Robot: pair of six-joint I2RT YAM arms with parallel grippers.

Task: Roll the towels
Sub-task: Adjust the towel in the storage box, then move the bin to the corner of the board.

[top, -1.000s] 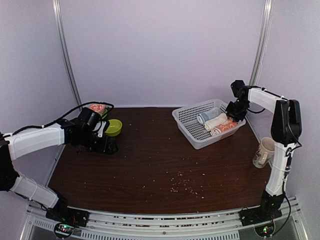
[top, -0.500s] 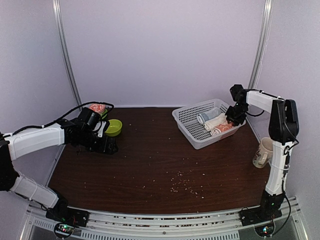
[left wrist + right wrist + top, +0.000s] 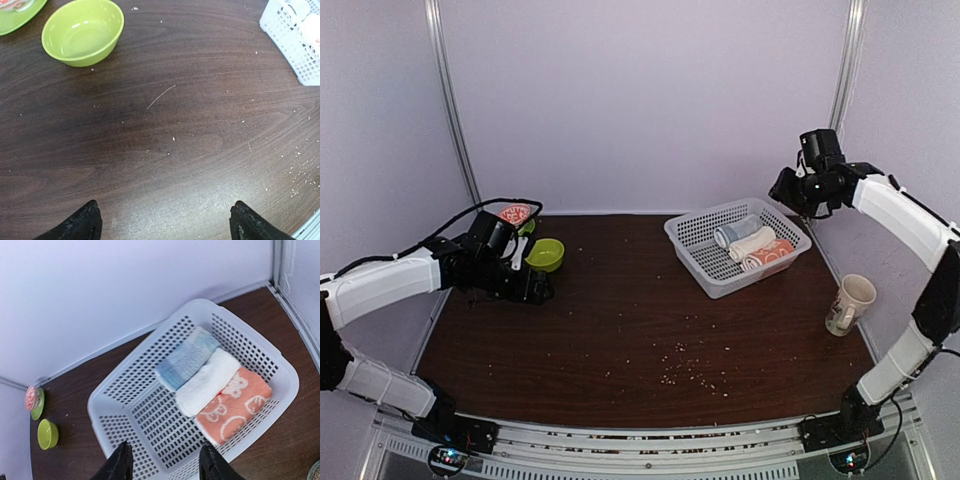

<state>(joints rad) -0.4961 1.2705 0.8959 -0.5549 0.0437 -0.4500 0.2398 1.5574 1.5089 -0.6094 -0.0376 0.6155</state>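
At the far right corner of the table (image 3: 620, 330), the cream-white towel (image 3: 207, 382) and orange-red towel (image 3: 232, 407) are lying rolled in the basket (image 3: 150, 415), with the right gripper (image 3: 166, 452) being held above, spread and empty like the left gripper (image 3: 164, 210), so only withdrawal is being judged outstanding.

Rolled cream-white towel (image 3: 207, 381), rolled orange-red towel (image 3: 234, 406) with white circles touching it, both in basket (image 3: 125, 390)

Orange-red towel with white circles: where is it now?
Top external view: the orange-red towel lies rolled inside the white plastic mesh basket at the far right of the dark wooden table, along the basket's near-right wall, touching the cream-white rolled towel.
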